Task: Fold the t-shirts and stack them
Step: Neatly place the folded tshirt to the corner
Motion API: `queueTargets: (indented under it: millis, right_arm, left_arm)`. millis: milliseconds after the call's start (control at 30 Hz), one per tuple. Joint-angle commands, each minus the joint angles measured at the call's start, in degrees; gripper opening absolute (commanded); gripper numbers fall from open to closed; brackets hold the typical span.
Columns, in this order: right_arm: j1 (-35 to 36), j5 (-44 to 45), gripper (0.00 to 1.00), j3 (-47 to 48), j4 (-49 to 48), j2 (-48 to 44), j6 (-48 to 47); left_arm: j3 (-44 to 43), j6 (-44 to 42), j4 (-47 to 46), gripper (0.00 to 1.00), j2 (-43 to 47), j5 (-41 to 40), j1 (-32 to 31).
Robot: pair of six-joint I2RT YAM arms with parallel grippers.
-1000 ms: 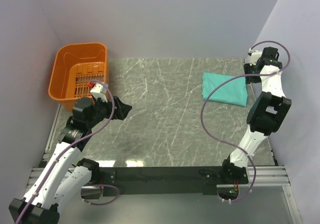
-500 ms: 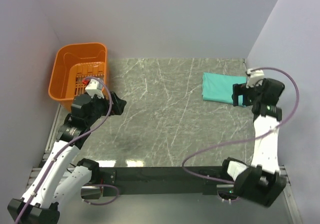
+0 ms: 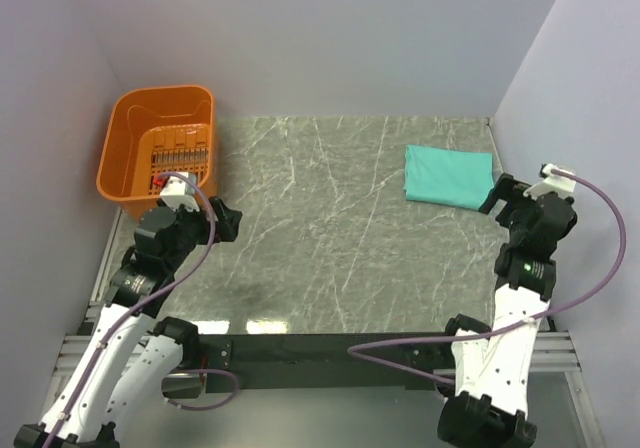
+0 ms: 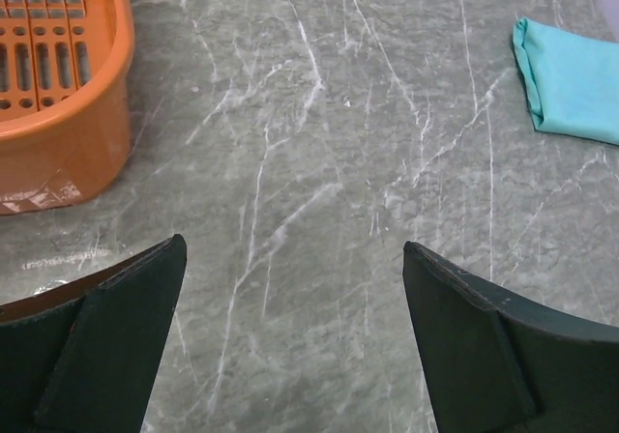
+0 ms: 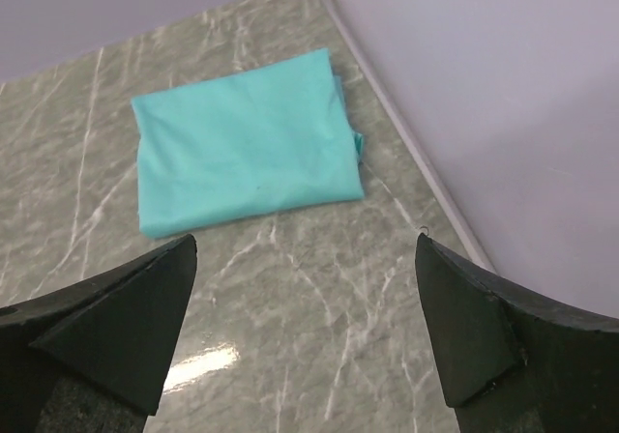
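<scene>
**Top view with both wrist views.** The t-shirt [image 3: 449, 176], teal, lies as a flat folded rectangle at the far right of the tabletop [image 3: 330, 238], close to the right wall [image 3: 560, 88]. This corner spot probably serves as the stacking place, since it keeps the cloth out of the central working area. The right hand [image 5: 305, 245] hangs just on the near side of the t-shirt, spread wide and holding nothing, aimed at the cloth without touching it. The left hand [image 4: 292, 249] is likewise spread and empty, over the left of the tabletop, beside the orange basket [image 3: 113, 173] at the far left corner. No further garment shows in the basket, so the fold appears complete and the task near its end.
</scene>
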State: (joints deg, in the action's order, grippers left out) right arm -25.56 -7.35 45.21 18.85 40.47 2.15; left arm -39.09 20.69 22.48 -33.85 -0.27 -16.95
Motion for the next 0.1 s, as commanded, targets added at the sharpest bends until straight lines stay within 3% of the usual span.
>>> queueTargets:
  millis: [0,67]
  right_arm:
    - [-0.28,4.19,1.0,-1.44,-3.73,-3.89,0.05]
    - [-0.28,3.67,1.0,-1.71,-3.82,-4.87,-1.09]
  left_arm:
    - [0.24,-0.74,-0.77,0.99,0.27,-1.22,0.25]
    - [0.33,-0.74,-0.77,0.99,0.27,-1.31,0.25]
